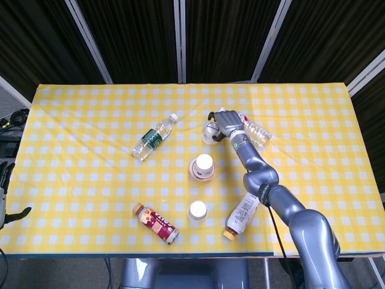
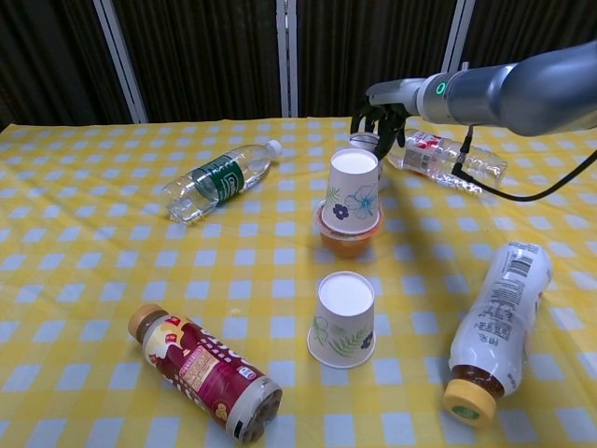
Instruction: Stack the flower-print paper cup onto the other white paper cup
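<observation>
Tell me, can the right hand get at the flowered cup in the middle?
Probably yes. The right hand is closing its fingers around the far cup; the flower-print cup stands just in front of it, upside down, nothing between them.

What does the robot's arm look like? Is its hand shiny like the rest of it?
The right arm is a smooth silver-grey tube with rounded joints. Near the wrist sits a small glowing green ring, and a thin black cable hangs from the arm. The right hand is grey too, with darker, almost black fingers. Only dark fingers of the left hand show at the edge.
</observation>
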`<state>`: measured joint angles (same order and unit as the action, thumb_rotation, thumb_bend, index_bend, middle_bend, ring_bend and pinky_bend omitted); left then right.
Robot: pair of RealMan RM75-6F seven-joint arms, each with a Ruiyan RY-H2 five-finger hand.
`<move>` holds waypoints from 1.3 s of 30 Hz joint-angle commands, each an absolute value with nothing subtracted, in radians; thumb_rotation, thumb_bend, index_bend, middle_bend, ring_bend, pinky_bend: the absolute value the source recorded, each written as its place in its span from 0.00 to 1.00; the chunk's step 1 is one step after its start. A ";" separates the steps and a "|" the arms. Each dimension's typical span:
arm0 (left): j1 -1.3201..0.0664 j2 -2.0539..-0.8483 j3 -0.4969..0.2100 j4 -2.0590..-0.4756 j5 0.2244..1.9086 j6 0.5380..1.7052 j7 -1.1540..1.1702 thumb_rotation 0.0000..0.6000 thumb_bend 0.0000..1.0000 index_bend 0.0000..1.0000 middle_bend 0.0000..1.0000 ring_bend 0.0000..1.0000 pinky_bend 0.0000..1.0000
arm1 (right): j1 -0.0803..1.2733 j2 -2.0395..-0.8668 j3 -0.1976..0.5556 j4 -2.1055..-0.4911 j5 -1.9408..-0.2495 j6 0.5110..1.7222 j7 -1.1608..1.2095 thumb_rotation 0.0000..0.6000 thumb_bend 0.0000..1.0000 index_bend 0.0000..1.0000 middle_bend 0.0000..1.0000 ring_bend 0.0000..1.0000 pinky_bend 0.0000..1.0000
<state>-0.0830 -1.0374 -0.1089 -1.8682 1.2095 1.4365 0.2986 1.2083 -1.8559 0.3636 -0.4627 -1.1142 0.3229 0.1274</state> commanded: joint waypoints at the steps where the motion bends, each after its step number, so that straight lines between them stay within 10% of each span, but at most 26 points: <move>1: -0.086 -1.039 -0.110 -1.866 1.205 1.435 0.300 1.00 0.00 0.00 0.00 0.00 0.00 | 1.210 -1.869 0.366 -0.449 -1.127 0.334 0.163 1.00 0.29 0.44 0.51 0.42 0.57; 13: -0.090 -1.039 -0.104 -1.869 1.208 1.436 0.298 1.00 0.00 0.00 0.00 0.00 0.00 | 1.203 -1.783 0.362 -0.547 -1.216 0.479 0.250 1.00 0.32 0.45 0.51 0.42 0.57; 28: -0.078 -1.021 -0.080 -1.880 1.271 1.451 0.249 1.00 0.00 0.00 0.00 0.00 0.00 | 0.936 -1.159 0.360 -1.521 -1.300 0.871 0.019 1.00 0.32 0.45 0.50 0.42 0.57; 39: -0.071 -1.013 -0.068 -1.885 1.304 1.463 0.230 1.00 0.00 0.00 0.00 0.00 0.00 | 0.878 -1.049 0.236 -1.782 -1.488 0.875 -0.026 1.00 0.33 0.45 0.50 0.42 0.57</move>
<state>-0.0711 -1.0130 -0.0689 -1.8851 1.3040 1.4622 0.2310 0.8958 -1.0643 0.2718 -1.7442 -1.4399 0.8655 -0.0047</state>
